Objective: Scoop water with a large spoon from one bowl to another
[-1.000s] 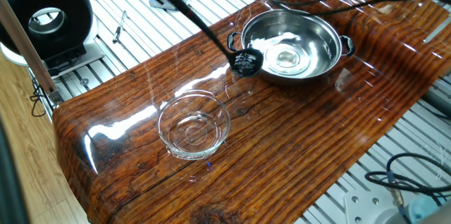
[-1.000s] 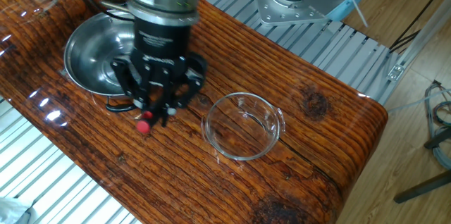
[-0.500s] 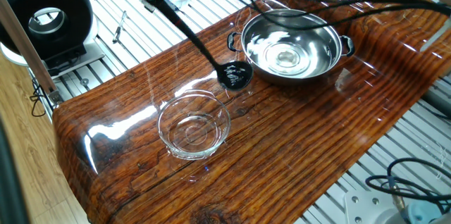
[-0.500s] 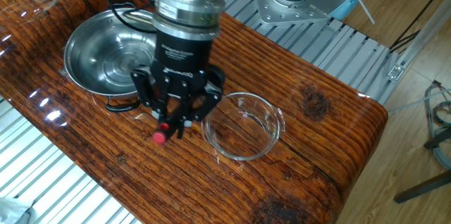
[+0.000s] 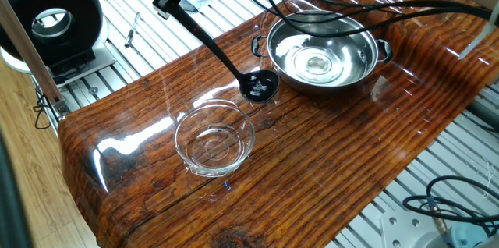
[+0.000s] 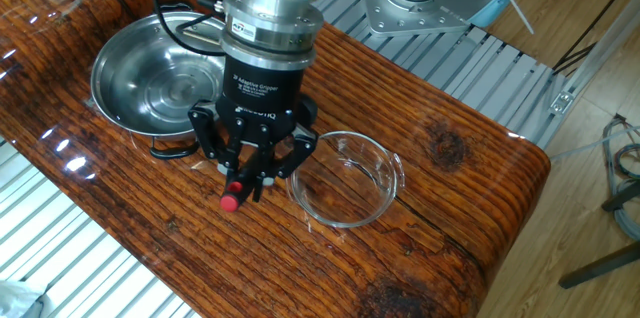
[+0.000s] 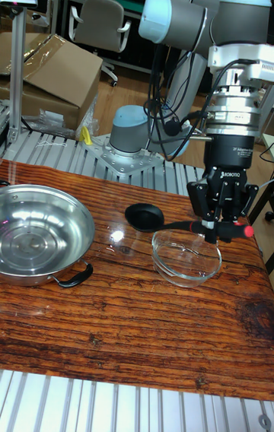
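Spoon [image 5: 259,85], clamped at its handle by the end effector [image 7: 221,232], hangs between steel bowl [image 5: 327,51] and glass bowl [image 5: 214,138]; next, carry it level over the glass.

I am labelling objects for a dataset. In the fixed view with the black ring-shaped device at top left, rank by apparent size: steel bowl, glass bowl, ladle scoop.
1. Shiny stainless-steel bowl with side handles, though it sits farther away.
2. Clear round glass bowl.
3. Round scoop of the black plastic ladle.
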